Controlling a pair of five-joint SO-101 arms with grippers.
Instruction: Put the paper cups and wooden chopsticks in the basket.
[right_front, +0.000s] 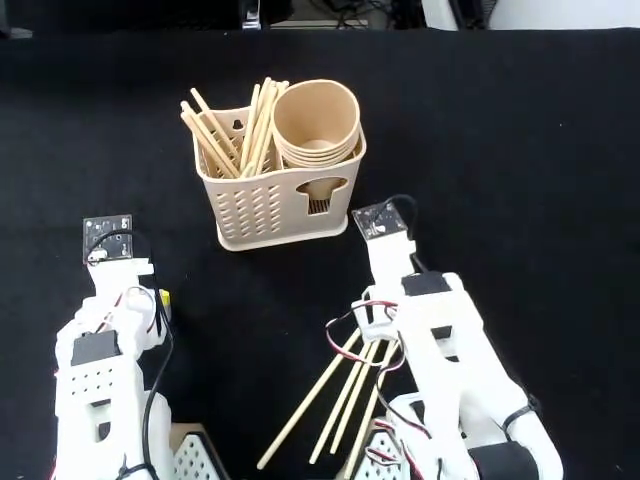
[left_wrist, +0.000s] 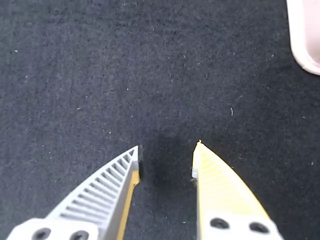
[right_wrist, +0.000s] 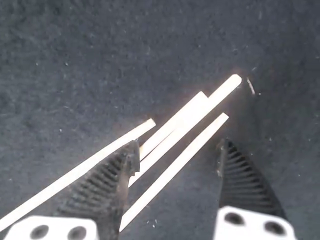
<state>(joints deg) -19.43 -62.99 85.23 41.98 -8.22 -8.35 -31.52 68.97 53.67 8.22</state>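
A beige perforated basket (right_front: 262, 205) stands at the middle of the black table. A stack of paper cups (right_front: 316, 122) fills its right half and several wooden chopsticks (right_front: 232, 135) lean in its left half. More loose chopsticks (right_front: 340, 400) lie on the cloth near the front, under the right arm. My right gripper (right_wrist: 177, 150) hangs open just above them, with their ends (right_wrist: 200, 107) between its dark fingers. My left gripper (left_wrist: 167, 155) is open over bare cloth at the front left, holding nothing.
A pale corner of the basket (left_wrist: 306, 35) shows at the edge of the left wrist view. Both arm bases (right_front: 100, 390) crowd the front edge. Black cloth stretches open to the left, right and behind the basket.
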